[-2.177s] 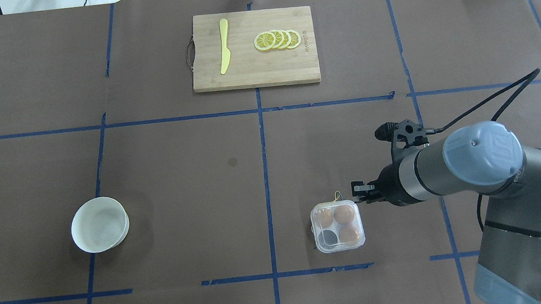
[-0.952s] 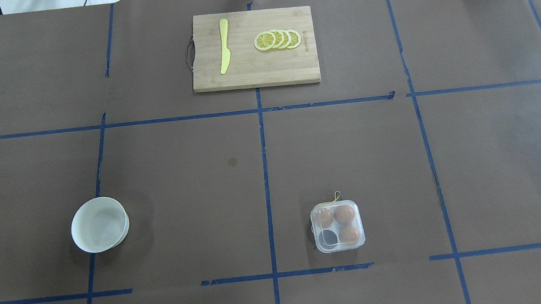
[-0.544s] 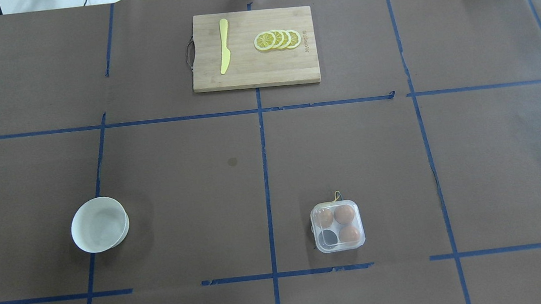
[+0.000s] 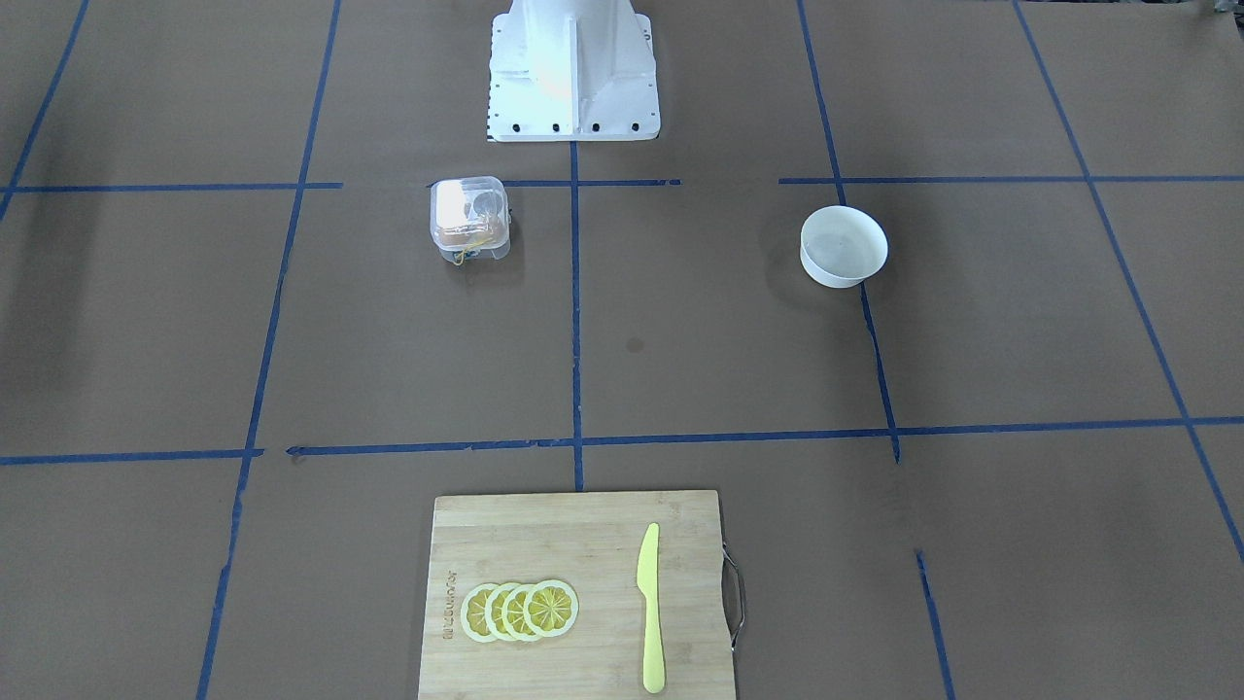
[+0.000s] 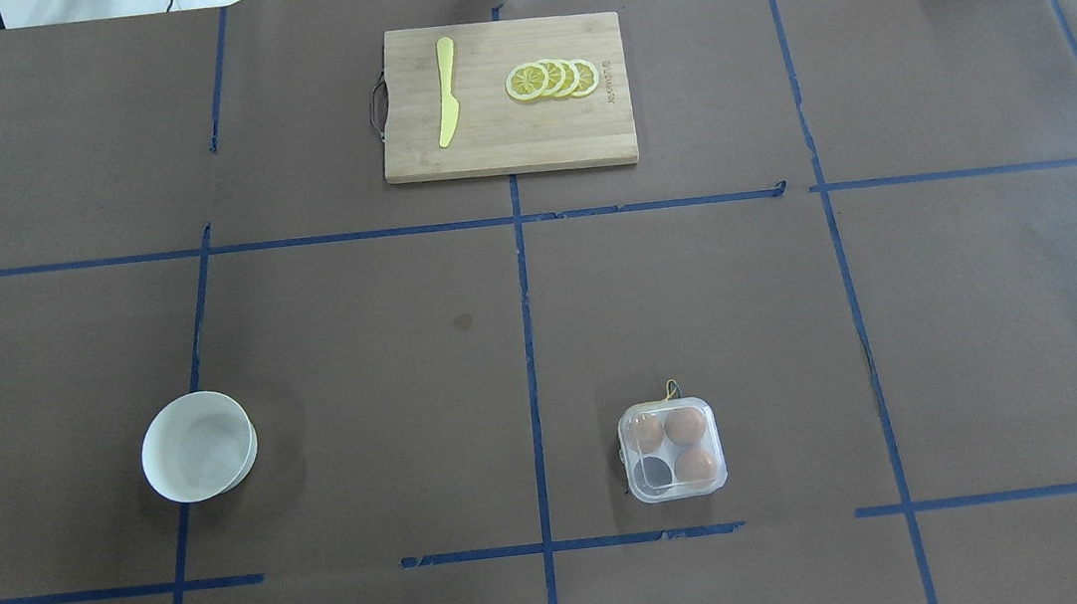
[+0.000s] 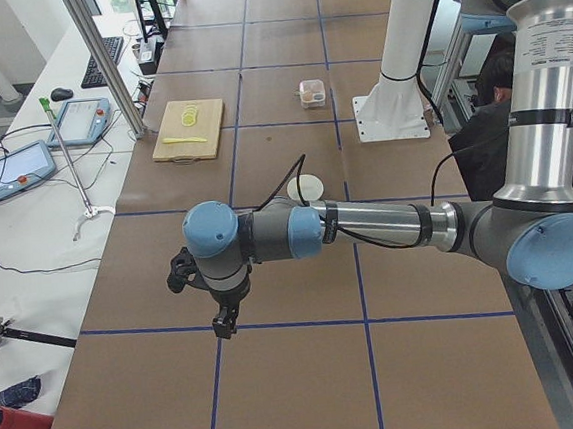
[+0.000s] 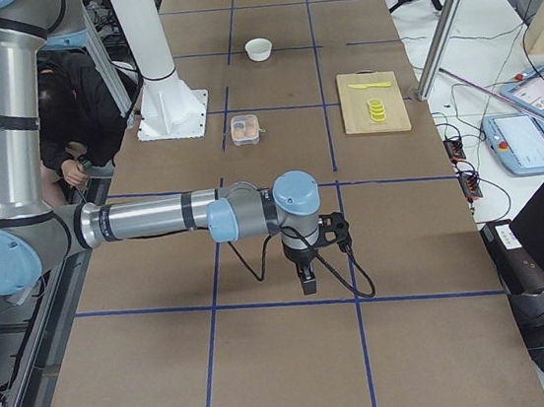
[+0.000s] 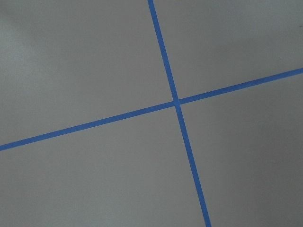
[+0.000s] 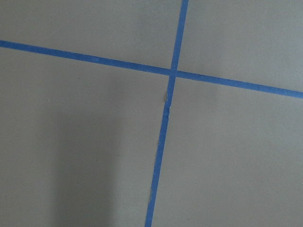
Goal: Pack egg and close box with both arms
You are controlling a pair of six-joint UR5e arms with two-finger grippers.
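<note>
1. Table (image 5: pixel 349 312) cover: flat brown all over, and blue tape lines (image 5: pixel 528 343) cross it in a wide grid.
2. The box (image 5: pixel 657 475): clear plastic, with tan-brown eggs (image 5: pixel 686 425) showing through and one cup looking dark.
3. Over to the bowl (image 5: pixel 199 448): plain white.
4. Cutting board (image 5: pixel 502 146): pale wood grain. On it, a yellow knife (image 5: pixel 446 92) and lemon slices (image 5: pixel 553 79), yellow with paler rims.
5. Left arm (image 6: pixel 368 222) and right arm (image 7: pixel 145 219): silver-grey tubes and pale blue joint caps, going to black at the left gripper (image 6: pixel 223 325) and right gripper (image 7: pixel 307 281).
6. Pedestal base (image 4: pixel 571 68): white.
</note>
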